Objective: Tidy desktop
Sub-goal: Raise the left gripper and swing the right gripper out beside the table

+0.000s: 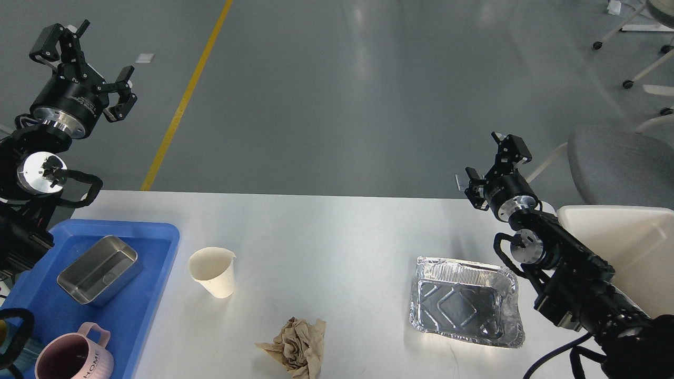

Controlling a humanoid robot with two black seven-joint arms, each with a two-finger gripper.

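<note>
The white desktop (326, 231) fills the lower half of the view. On it stand a cream paper cup (213, 272), a crumpled brown paper (296, 347) near the front edge, and an empty foil tray (466, 308) at the right. My left gripper (81, 63) is open and empty, raised high above the table's far left corner. My right gripper (491, 160) is open and empty, above the table's far right edge, behind the foil tray.
A blue plastic tray (158, 247) at the left holds a steel box (98, 269) and a pink mug (73, 358). A cream bin (621, 242) stands at the right edge of the table. A grey chair (621, 163) stands behind the bin.
</note>
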